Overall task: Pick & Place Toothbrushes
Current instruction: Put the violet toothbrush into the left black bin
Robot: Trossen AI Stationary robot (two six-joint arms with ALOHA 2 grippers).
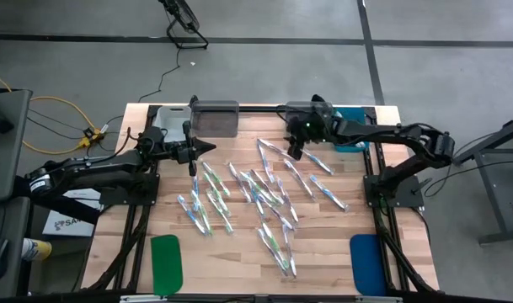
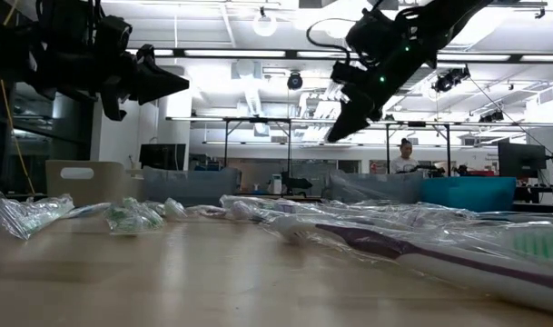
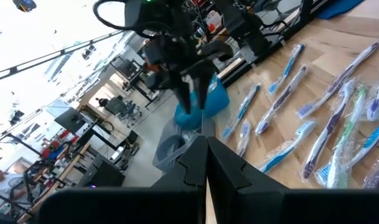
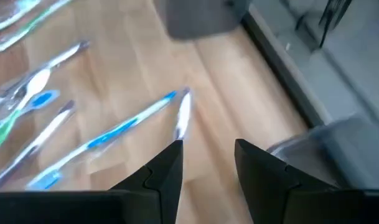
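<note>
Toothbrushes (image 1: 264, 198) lie scattered across the middle of the wooden surface (image 1: 323, 252), wrapped and loose, well apart from the bins (image 1: 214, 116) along the far edge. Judging by the pile, most of the sorting is left; what already sits in the bins cannot be told. Right tool (image 4: 206, 155) hangs above the surface near the far right bins, fingers parted and empty, a blue toothbrush (image 4: 124, 129) just ahead of it. Left tool (image 3: 206, 163) hovers near the far left bins, fingers pressed together, holding nothing visible.
</note>
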